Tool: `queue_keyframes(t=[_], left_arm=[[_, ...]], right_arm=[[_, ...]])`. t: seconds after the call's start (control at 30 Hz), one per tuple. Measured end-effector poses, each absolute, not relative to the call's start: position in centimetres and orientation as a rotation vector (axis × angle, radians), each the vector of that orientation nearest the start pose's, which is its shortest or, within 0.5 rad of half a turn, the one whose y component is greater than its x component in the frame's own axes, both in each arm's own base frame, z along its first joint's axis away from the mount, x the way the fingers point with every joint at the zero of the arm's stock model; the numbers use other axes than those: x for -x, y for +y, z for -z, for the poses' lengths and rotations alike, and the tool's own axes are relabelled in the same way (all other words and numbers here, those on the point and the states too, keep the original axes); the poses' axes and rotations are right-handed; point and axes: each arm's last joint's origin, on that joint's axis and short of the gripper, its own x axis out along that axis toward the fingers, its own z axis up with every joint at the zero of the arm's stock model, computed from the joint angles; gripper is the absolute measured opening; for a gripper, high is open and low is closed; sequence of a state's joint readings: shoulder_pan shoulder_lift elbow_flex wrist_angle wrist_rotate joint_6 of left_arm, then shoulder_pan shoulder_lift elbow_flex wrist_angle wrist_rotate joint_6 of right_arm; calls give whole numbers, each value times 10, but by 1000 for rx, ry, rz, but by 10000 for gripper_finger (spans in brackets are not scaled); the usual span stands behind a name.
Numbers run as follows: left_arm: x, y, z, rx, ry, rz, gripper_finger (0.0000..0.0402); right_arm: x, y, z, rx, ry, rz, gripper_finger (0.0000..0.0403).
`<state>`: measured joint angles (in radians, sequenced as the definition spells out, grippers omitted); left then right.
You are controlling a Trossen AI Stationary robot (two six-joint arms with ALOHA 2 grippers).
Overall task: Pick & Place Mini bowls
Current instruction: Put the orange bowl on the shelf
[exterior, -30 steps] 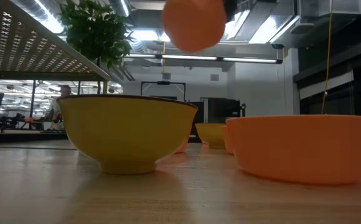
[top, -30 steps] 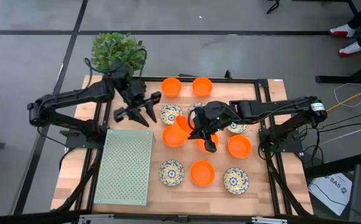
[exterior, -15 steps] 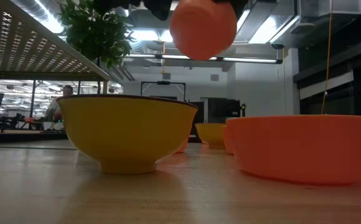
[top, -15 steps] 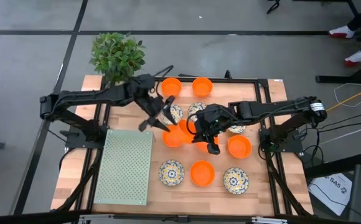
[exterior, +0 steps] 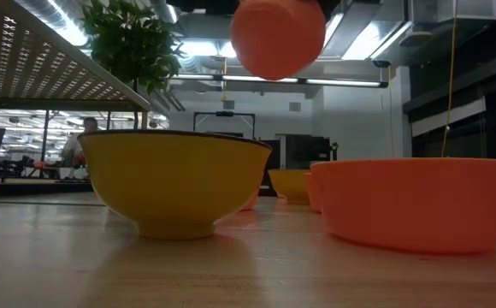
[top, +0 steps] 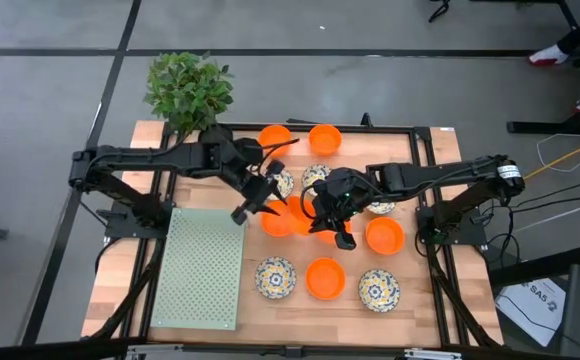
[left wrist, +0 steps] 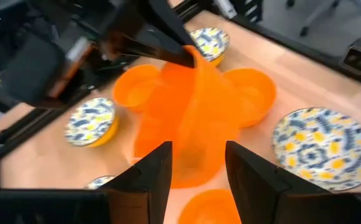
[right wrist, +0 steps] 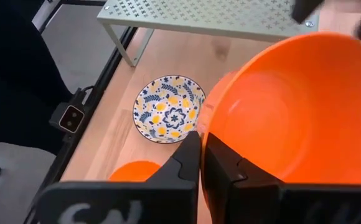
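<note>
My right gripper (top: pixel 322 212) is shut on an orange mini bowl (exterior: pixel 278 38) and holds it above the table's middle. My left gripper (left wrist: pixel 198 155) is open, with both fingers on one side of that bowl (left wrist: pixel 190 124); in the high view it (top: pixel 262 198) stands just left of the bowl. Other mini bowls sit on their bases on the table: orange ones (top: pixel 275 138) (top: pixel 384 236) (top: pixel 325 278) and patterned ones (top: pixel 275 277) (top: pixel 378 289). My right gripper pinches the orange bowl's rim (right wrist: pixel 204 134), one finger inside the bowl and one outside. The fingers slant down from the table's right side. The bowl is lifted clear and tilted, its opening toward my right wrist. My left gripper: I cannot tell whether its fingers touch the bowl.
A green perforated rack (top: pixel 205 265) stands at the near left and a potted plant (top: pixel 190 88) at the far left corner. Another orange bowl (top: pixel 278 220) sits on the table right under the held one. A black frame (top: pixel 425 180) edges the table.
My left gripper has swung from beside the plant toward the table's right and near edge, sinking and rolling about. Its open fingers have come up on the left side of the held bowl. My right gripper has kept the bowl lifted in about the same place.
</note>
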<state>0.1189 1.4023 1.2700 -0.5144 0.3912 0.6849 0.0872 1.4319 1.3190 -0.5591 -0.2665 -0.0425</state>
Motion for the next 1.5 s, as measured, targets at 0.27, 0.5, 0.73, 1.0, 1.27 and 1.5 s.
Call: queue_keyframes(t=[0.27,0.5,0.73,1.0,1.27,1.5], left_arm=[[-312,23,-338,-520,558,503,127],[-329,11,-310,-546,666,633,119],[-334,4,-305,-600,643,679,105],[-333,2,-304,-637,633,711,39],[-333,-4,-302,-632,654,714,3],[-326,-7,-309,-634,740,580,3]], right_arm=[[-309,35,-333,25,681,-372,11],[-315,37,-324,45,707,-395,11],[-318,37,-321,65,704,-401,11],[-320,36,-323,69,675,-396,16],[-325,32,-332,-26,600,-315,76],[-325,8,-347,-234,575,-171,173]])
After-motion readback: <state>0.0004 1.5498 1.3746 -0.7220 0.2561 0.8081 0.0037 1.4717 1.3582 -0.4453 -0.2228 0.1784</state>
